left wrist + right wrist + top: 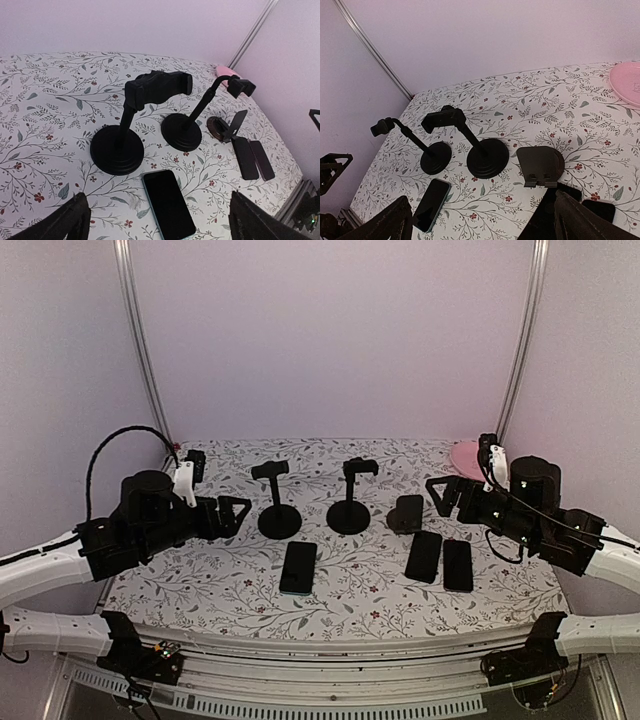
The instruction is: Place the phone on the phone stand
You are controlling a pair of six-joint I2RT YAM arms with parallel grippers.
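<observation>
- The left clamp stand rises on a round base from the floral tabletop. Its cradle sits sideways at the top of the stem, free to take a handset.
- A phone lies flat, screen up, just in front of the left clamp stand's base and not touching it. It is the phone closest to that stand and to the left gripper, but the phone next to the folding stand is likely the one the task means.
- The left gripper hovers to the left of the left clamp stand, well above its base. Its fingers are spread wide with nothing between them, which suits dropping over a phone's long edges.
- The right clamp stand stands just to the right of the left clamp stand, with a low folding stand farther right.
- A second phone and a third phone lie side by side, well to the right of the left clamp stand.
- The right gripper hangs far to the right of the left clamp stand. Its fingers are spread apart and empty, and it seems about to go for the phone next to the folding stand.
- The cradle may be wide enough for a phone, but no view shows its opening clearly.
</observation>
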